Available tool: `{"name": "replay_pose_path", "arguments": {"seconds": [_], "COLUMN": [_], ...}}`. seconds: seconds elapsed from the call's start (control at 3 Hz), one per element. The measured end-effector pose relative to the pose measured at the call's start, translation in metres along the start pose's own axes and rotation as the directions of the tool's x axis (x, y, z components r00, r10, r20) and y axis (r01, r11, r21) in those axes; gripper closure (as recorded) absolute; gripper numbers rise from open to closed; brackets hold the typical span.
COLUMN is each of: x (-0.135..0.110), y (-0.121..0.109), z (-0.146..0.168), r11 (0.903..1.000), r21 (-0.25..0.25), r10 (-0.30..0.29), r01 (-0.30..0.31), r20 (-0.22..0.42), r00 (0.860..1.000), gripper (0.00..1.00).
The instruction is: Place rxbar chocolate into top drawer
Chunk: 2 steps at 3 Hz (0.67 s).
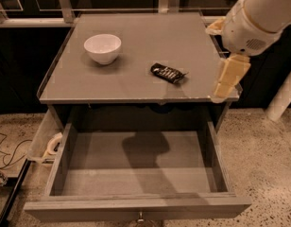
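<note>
The rxbar chocolate (168,73), a small flat black bar with white lettering, lies on the grey cabinet top (150,32), right of centre near the front edge. The top drawer (136,207) is pulled fully open below it and its inside is bare; a small metal knob (141,217) shows on the front panel. My gripper (226,82), cream coloured, hangs from the white arm (254,18) over the right front corner of the cabinet top, right of the bar and apart from it. It holds nothing.
A white bowl (102,48) stands on the cabinet top at the left. A clear side rail (51,70) runs along the top's left edge. Cables (8,150) lie on the speckled floor at the left, and a tape roll lies in a clear bin at the cabinet's left side. A white post (282,100) stands at the right.
</note>
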<state>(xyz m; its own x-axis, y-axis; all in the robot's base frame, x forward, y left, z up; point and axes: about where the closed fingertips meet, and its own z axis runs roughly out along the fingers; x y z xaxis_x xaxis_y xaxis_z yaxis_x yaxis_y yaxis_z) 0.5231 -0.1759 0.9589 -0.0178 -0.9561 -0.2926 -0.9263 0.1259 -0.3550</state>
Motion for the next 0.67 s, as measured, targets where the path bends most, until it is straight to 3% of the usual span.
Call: {"name": "replay_pose_path", "arguments": {"seconds": [0.33, 0.67], "x": [-0.003, -0.003], "y": [-0.027, -0.062], "z": [0.022, 0.049], "r11": [1.0, 0.9967], "r21": [-0.005, -0.063], "r10": [0.0, 0.065], "r01": [0.001, -0.051], "r20": [0.093, 0.233], "r00": [0.996, 0.97], "gripper": [0.0, 0.0]}}
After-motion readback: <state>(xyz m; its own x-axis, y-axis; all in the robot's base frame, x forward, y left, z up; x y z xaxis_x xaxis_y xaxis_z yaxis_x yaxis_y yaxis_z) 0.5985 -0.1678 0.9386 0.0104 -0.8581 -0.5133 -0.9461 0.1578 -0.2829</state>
